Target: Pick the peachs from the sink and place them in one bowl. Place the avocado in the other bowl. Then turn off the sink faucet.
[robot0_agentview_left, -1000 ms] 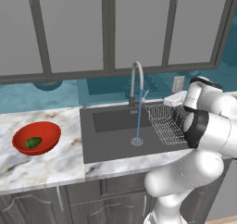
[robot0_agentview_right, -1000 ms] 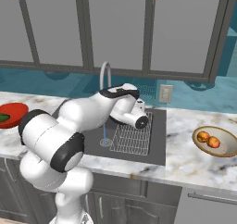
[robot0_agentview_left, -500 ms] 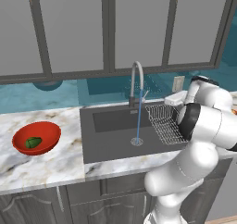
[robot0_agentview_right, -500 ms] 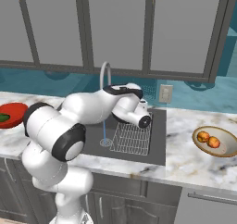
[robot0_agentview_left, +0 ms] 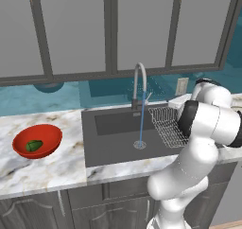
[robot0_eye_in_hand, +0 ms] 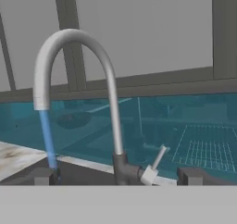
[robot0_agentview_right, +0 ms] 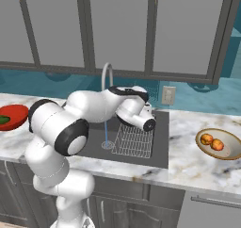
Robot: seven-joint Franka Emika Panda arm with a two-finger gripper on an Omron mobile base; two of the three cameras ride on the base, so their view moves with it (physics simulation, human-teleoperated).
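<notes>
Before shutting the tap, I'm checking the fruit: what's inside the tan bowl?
Two peaches lie in the tan bowl, side by side. The bowl bottom under them is hidden.

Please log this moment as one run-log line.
two orange peaches in tan bowl | green avocado in red bowl | silver gooseneck faucet running | gripper open, facing lever

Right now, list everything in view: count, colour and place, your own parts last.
peaches: two, orange-yellow, in the tan bowl
tan bowl: one, on the counter right of the sink
avocado: one, green, in the red bowl
red bowl: one, on the counter left of the sink
sink: one, dark grey, set in the marble counter
faucet: one, silver, behind the sink, blue water running
wire rack: one, silver, right side of the sink
end effector: dark fingertips either side of the faucet base
</notes>
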